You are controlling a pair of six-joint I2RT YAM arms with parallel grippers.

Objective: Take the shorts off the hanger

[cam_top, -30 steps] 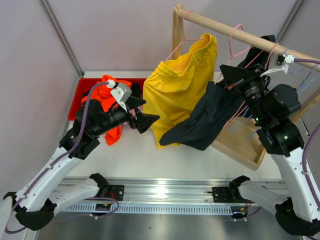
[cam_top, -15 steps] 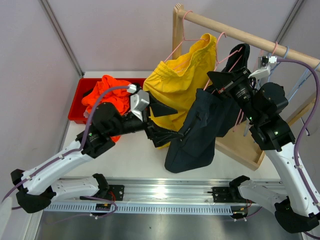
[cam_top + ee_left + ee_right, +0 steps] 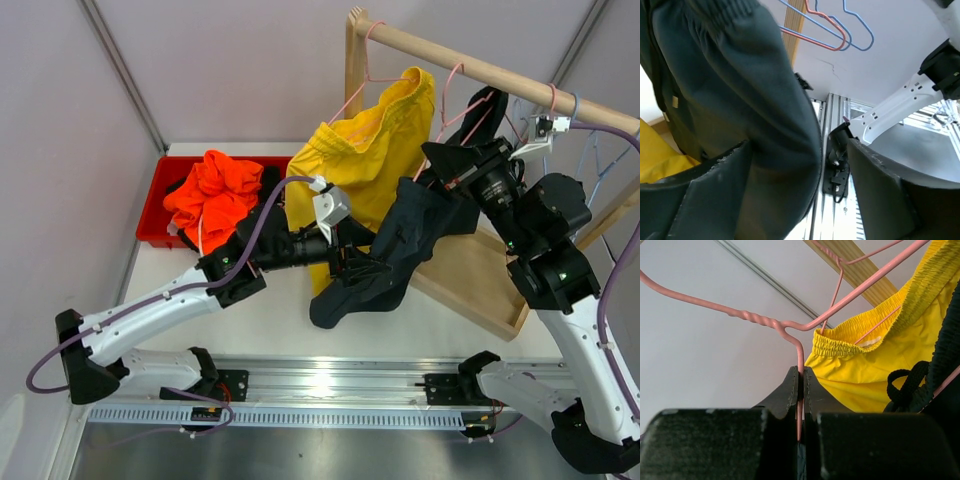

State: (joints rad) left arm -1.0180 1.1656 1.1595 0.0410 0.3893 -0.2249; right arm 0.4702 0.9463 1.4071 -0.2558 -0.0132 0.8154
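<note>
Two hung: yellow shorts (image 3: 355, 170), dark shorts (image 3: 400, 245) | orange shorts (image 3: 210, 195) in red bin (image 3: 150, 226)

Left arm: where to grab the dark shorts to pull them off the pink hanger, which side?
Grip the dark shorts on the loose lower leg, coming from the left with the left gripper. The waistband sits up at the pink hanger, pinched by the right gripper. The leg drapes free toward the left arm, so pulling there should likely free them.
</note>
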